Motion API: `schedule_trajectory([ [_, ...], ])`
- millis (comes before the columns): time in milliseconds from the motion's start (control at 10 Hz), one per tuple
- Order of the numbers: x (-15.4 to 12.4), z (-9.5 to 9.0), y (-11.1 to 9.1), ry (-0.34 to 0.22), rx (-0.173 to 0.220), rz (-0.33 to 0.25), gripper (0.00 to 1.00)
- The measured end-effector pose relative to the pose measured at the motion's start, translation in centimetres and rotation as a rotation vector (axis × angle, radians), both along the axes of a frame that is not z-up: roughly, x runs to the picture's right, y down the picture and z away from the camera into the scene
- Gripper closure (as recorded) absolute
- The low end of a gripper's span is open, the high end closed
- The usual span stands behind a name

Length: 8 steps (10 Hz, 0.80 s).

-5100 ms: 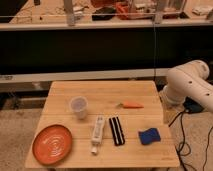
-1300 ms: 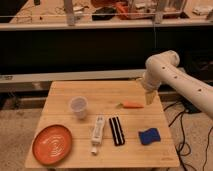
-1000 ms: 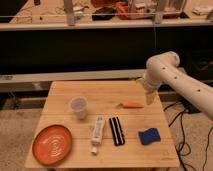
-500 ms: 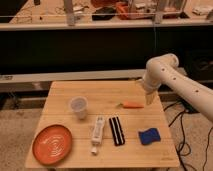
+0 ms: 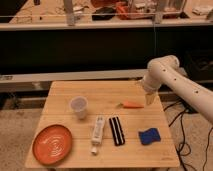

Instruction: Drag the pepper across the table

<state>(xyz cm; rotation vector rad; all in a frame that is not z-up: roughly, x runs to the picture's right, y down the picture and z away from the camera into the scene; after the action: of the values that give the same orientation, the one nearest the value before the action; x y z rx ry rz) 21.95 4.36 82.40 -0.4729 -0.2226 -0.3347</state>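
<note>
Now I see the pepper (image 5: 133, 104) lying flat on the far right part of the table (image 5: 65, 92), with its little green stem pointing left toward the cup (image 5: 79, 107). My gripper (image 5: 149, 100) hangs just beside the pepper's right end, close over the wood, opened wide and holding nothing. I think the pepper is light, smooth and a bit slippery, so it may roll or slip away. I would pinch it across its thick middle, not the thin tip, and squeeze softly so it does not squash while I pull.
</note>
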Motion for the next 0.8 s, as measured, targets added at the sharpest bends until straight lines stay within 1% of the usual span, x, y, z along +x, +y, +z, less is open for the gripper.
schedule_trajectory([
  [800, -0.8, 1.9, 0.5, -0.064, -0.004, 0.005, 0.2],
])
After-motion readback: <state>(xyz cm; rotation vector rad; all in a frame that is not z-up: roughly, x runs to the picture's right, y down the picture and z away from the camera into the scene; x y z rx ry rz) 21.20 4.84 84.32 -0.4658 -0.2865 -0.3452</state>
